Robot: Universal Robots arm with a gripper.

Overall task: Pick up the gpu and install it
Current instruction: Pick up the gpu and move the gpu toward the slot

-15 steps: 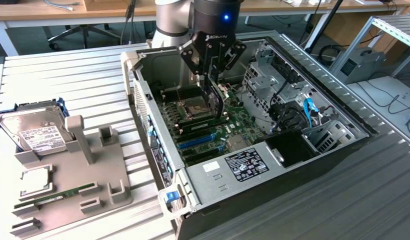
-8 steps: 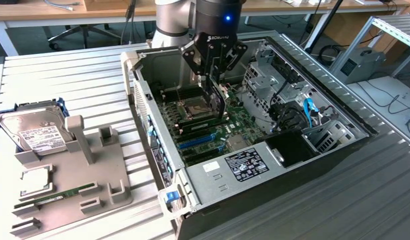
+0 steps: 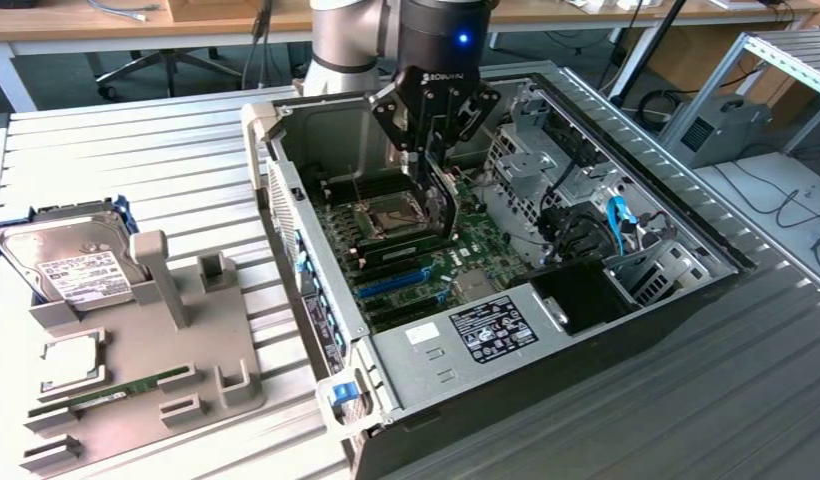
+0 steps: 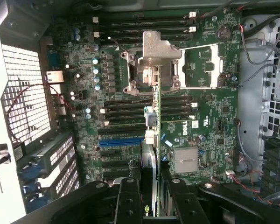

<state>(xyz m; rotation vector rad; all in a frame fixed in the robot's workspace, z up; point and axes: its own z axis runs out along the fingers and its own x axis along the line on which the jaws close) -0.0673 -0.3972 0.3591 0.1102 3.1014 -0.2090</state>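
My gripper (image 3: 434, 148) hangs inside the open computer case (image 3: 287, 190), shut on the gpu (image 3: 445, 205). The card hangs on edge below the fingers, just above the green motherboard (image 3: 484, 240). In the wrist view the gpu (image 4: 155, 116) appears edge-on as a thin green strip. Its silver end bracket (image 4: 156, 56) is at the far end, over the CPU socket area. The black fingers (image 4: 128, 200) clamp the card from both sides, with my gripper (image 4: 150, 189) centred on it. A blue slot (image 4: 121, 141) lies just beside the card's line.
On the exterior view's left, a grey holder tray (image 3: 183, 350) carries a silver hard drive (image 3: 74, 268), a narrow RAM stick (image 3: 117, 392) and a CPU chip (image 3: 70, 362). Drive cages and blue cables (image 3: 621, 220) crowd the case's far side. The metal case walls stand close around the arm.
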